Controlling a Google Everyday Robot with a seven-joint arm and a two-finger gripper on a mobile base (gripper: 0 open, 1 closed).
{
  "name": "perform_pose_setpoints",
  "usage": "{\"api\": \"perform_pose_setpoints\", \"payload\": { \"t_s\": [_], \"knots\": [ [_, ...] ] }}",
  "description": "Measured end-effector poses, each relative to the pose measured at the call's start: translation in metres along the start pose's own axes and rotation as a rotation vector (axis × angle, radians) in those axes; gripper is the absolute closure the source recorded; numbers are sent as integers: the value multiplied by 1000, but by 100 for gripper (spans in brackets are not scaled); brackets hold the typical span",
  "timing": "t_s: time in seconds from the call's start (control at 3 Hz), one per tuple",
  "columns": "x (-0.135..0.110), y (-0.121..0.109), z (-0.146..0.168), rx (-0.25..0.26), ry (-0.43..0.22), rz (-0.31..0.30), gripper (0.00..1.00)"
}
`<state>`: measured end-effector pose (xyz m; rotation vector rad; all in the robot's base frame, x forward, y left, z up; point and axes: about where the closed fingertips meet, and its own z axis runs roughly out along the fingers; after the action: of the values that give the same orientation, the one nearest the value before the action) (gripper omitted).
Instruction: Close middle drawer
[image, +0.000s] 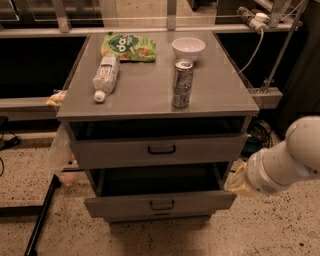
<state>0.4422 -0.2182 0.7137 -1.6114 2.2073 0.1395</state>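
Note:
The middle drawer (160, 205) is a low grey front with a small dark centre pull. It stands pulled out well beyond the cabinet, and its dark inside shows. Above it, the taller-fronted top drawer (161, 149) with the bolder black handle is also out a little. My gripper (235, 183) is the yellowish end of the white arm (287, 162) coming in from the right. It sits just beside the right front corner of the middle drawer, at about the height of its rim. The lowest drawer is hidden under the open one.
On the grey cabinet top (145, 92) lie a plastic bottle (105, 76) on its side, a green snack bag (129, 46), a white bowl (188, 48) and an upright can (182, 83). A black stand leg (42, 215) crosses the floor at the left. Cables (257, 132) hang at the right.

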Motion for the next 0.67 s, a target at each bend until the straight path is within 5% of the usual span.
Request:
{"api": "perform_pose_setpoints", "payload": {
  "t_s": [0.67],
  "knots": [
    [57, 27, 164, -60, -108, 22, 100]
  ]
}}
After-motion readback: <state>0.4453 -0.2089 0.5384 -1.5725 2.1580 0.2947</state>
